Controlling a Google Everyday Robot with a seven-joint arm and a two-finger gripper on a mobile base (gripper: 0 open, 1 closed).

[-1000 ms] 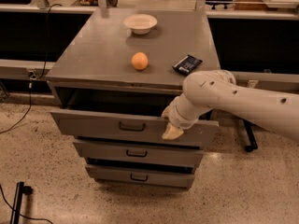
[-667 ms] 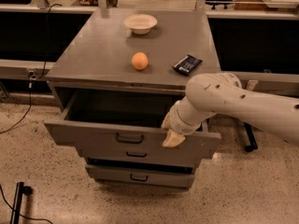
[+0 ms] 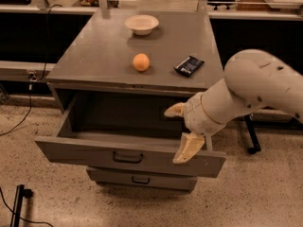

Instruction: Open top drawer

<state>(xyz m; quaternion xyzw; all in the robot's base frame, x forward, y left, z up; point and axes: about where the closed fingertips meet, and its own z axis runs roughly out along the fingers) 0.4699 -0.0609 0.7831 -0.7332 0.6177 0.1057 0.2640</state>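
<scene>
Fingers [image 3: 188, 148] spread apart, my gripper [image 3: 182, 129] sits at the right end of the top drawer [image 3: 75, 154], one finger over its front edge, the other above the open box. Whether either touches the metal I cannot tell. That drawer stands well out of the grey cabinet [image 3: 94, 65], its dark handle [image 3: 128, 158] at the middle of the front. On the cabinet top lie an orange [image 3: 141, 62], a white bowl [image 3: 141, 24] and a dark packet [image 3: 189, 65].
</scene>
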